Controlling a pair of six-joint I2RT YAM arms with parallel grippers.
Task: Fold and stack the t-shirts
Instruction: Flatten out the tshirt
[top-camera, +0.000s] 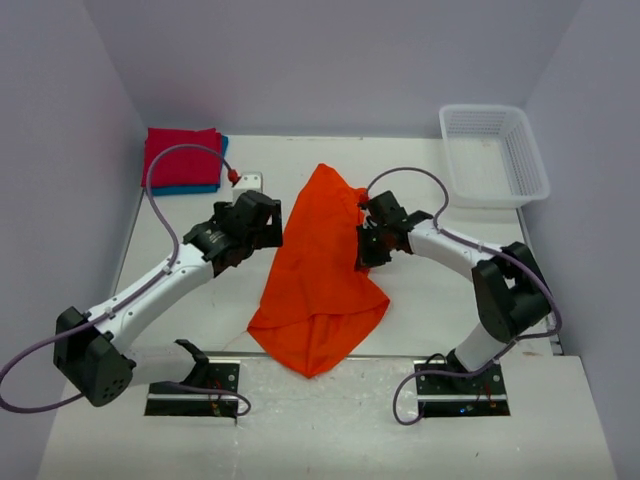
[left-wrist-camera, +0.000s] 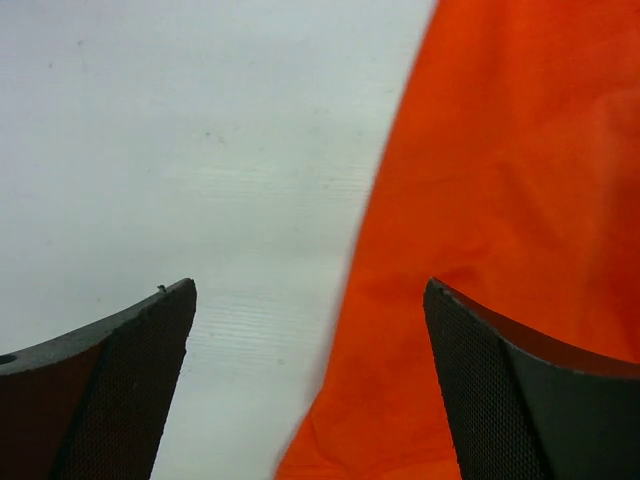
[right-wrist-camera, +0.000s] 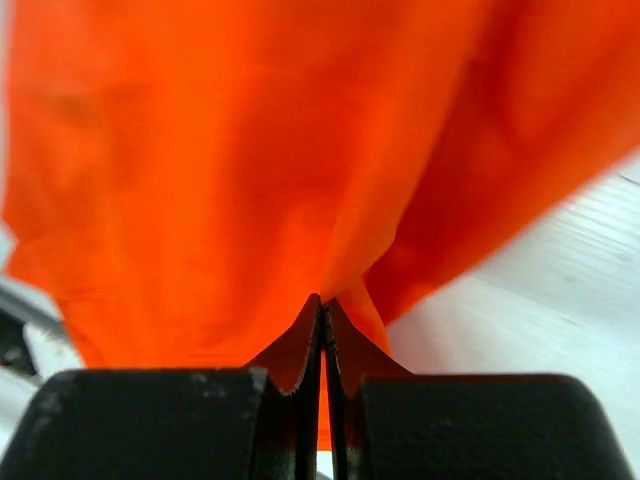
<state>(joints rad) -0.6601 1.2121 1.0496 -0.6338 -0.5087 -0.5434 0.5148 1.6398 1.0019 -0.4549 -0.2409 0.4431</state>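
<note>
On the table (top-camera: 440, 300) centre, the orange t-shirt (top-camera: 318, 290) lies bunched: light, limp, likely to sag from 1 pinch. Right jaws are clamped on its edge; left jaws gape beside the opposite edge, the sensible second hold.

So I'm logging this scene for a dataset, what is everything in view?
orange t-shirt: one, bright orange, loose and rumpled mid-table between the arms
red t-shirt: one, crimson, folded, far left corner, on the blue one
blue t-shirt: one, blue, under the red, only its edges show
basket: one, white mesh, far right corner, looks empty
left wrist camera: one, white with a red cable plug, mounted on the left arm
table: one, white
left arm: one, white and black, near left
right arm: one, white and black, near right
left tool: one, black, open at the orange shirt's left edge
right tool: one, black, shut on orange cloth
</note>
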